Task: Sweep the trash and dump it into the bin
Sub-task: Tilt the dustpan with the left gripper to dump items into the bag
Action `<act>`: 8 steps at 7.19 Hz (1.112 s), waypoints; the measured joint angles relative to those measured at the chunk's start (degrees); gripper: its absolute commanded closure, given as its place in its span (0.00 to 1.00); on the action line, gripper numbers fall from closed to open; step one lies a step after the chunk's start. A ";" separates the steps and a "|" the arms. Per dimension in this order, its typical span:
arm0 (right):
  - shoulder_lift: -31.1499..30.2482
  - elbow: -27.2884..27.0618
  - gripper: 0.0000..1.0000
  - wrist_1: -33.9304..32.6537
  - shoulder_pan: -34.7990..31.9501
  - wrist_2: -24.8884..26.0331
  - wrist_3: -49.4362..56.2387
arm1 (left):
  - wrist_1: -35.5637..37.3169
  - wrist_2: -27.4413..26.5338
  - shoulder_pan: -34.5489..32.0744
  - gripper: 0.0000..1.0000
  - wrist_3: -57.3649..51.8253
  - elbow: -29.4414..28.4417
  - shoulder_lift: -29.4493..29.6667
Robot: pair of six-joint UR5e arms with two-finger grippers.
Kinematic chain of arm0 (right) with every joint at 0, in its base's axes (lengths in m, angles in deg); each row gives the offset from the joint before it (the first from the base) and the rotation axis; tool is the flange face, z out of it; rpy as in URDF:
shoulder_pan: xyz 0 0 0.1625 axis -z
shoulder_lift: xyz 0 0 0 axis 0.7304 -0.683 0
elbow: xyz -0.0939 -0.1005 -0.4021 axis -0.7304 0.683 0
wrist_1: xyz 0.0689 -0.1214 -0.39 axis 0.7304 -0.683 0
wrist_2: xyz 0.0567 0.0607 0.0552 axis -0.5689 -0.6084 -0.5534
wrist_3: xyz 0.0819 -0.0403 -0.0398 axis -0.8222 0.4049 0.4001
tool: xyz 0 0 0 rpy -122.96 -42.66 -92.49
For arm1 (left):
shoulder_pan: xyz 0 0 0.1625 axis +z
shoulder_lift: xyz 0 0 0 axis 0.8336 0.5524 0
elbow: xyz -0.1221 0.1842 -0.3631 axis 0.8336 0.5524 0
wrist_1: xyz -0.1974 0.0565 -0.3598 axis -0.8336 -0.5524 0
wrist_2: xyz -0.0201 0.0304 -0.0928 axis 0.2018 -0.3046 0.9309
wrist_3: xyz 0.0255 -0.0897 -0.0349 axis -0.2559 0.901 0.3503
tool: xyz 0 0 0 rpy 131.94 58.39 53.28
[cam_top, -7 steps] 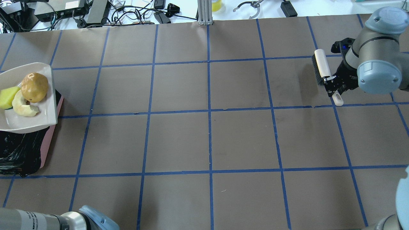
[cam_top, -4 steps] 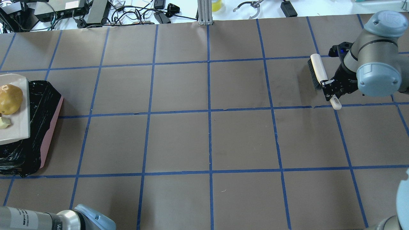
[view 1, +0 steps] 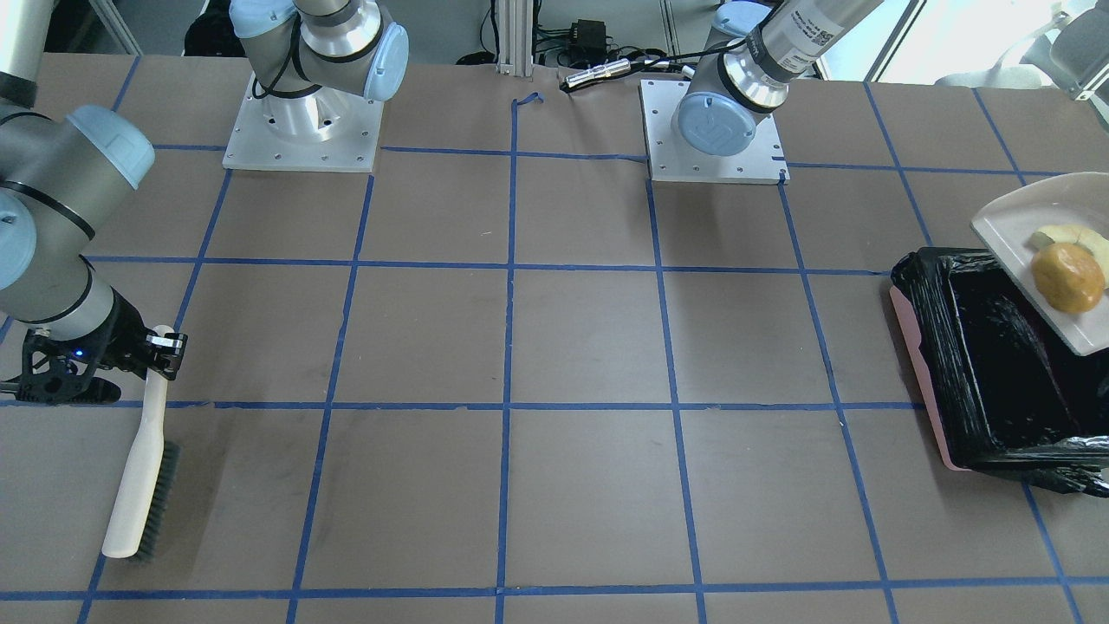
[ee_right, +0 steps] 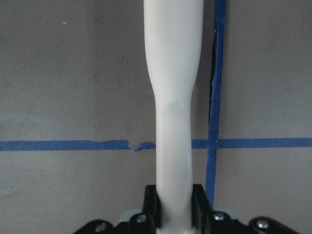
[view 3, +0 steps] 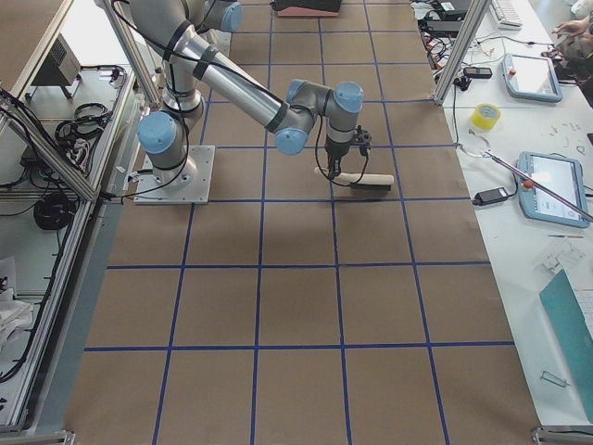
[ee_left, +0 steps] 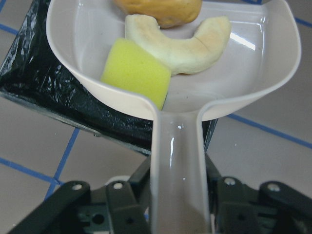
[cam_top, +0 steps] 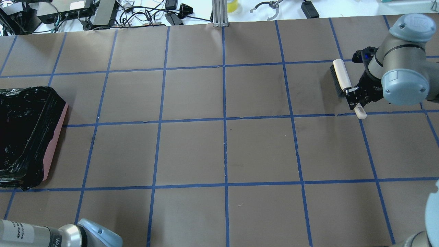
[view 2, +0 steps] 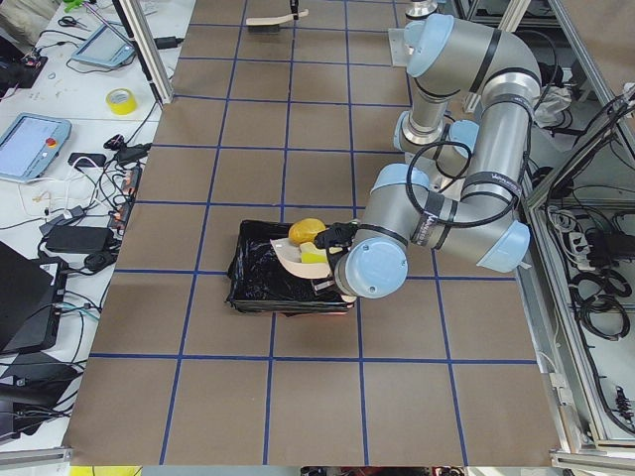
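The bin (cam_top: 55, 137), pink with a black bag, stands at the table's left end and also shows in the front view (view 1: 996, 364). My left gripper (ee_left: 178, 207) is shut on the handle of the beige dustpan (ee_left: 87, 44), held over the bin's edge (view 1: 1009, 225). In the pan lie the orange-brown lump (view 1: 1067, 277), the cream peel (ee_left: 180, 41) and the yellow wedge (ee_left: 136, 70). My right gripper (cam_top: 355, 96) is shut on the handle of a white brush (cam_top: 341, 77), whose bristles hang just above the table at the far right.
Blue tape lines cross the brown table. Cables and electronics (cam_top: 68, 13) and an aluminium post (cam_top: 219, 13) lie beyond the far edge. The arm base plates (view 1: 299, 139) sit on the robot's side. My left arm's elbow (cam_top: 97, 235) is at the near left.
The dustpan with the trash has moved left, out of the overhead view, uncovering the bin. The right gripper and brush have barely moved.
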 measured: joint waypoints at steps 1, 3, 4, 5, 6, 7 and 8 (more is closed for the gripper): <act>0.06 0.00 0.57 -0.06 0.00 0.00 0.00 | 1.98 -2.00 -0.12 1.00 0.14 -0.46 0.18; 0.10 -0.06 0.40 -0.10 -0.04 -0.25 -0.03 | 5.74 -6.00 -1.99 1.00 1.00 -0.64 -0.50; 0.13 -0.08 0.39 -0.12 -0.04 -0.40 -0.11 | 7.35 -7.88 -3.66 1.00 1.38 -0.64 -0.98; 0.17 -0.09 0.38 -0.16 0.00 -0.49 -0.15 | 9.00 -10.09 -5.22 1.00 1.67 -0.55 -1.37; 0.19 -0.09 0.37 -0.18 0.01 -0.52 -0.14 | 10.24 -11.69 -6.16 1.00 1.74 -0.44 -1.60; 0.22 -0.08 0.32 -0.22 -0.01 -0.54 -0.09 | 11.27 -12.78 -6.61 1.00 1.74 -0.36 -1.66; 0.26 0.08 0.22 -0.22 -0.02 -0.45 -0.04 | 11.80 -13.45 -6.88 1.00 1.73 -0.33 -1.84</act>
